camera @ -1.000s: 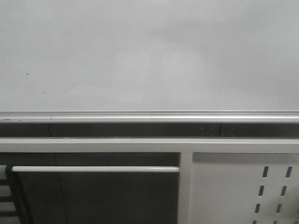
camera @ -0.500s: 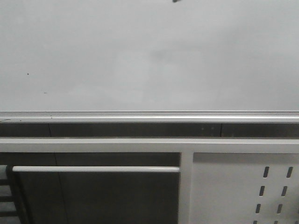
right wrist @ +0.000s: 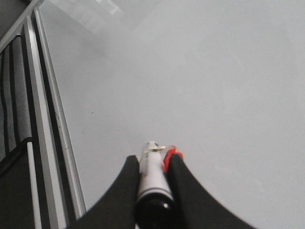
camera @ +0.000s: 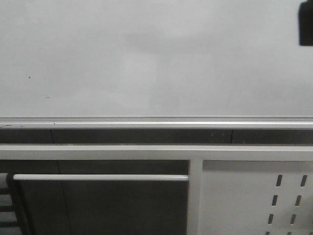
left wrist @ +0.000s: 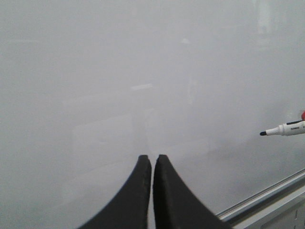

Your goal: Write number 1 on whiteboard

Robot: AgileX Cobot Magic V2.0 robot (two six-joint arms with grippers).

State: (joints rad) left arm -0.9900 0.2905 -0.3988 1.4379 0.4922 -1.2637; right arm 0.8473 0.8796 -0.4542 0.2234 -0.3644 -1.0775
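Whiteboard (camera: 146, 58): large, glossy, white-grey, upright, filling the upper part of the front view from the left edge to the right. Long axis ran sideways. Surface bore a few tiny dark specks near its left side and faint reflections; no marker stroke showed on it in any view. A silver bottom rail (camera: 156, 121) ran the full width along its lower edge.

Below the rail, left: a dark recess crossed by a pale horizontal bar (camera: 100, 177). Below the rail, right: a white perforated panel (camera: 254, 196) with rows of slanted slots.

Left gripper (left wrist: 152, 162): black fingers pressed together at the tips, nothing between them, facing the board. Whether the tips touched the board could not be told.

Marker (right wrist: 151, 171): white barrel, black end nearest the camera, red piece beside it. In the left wrist view (left wrist: 284, 129) it lay roughly level, dark tip pointing away from the red part, well above the rail; contact with the board could not be told.

Right gripper (right wrist: 153, 164): fingers closed around the marker barrel. A dark shape (camera: 306, 23) at the upper right edge of the front view was too cropped to identify.
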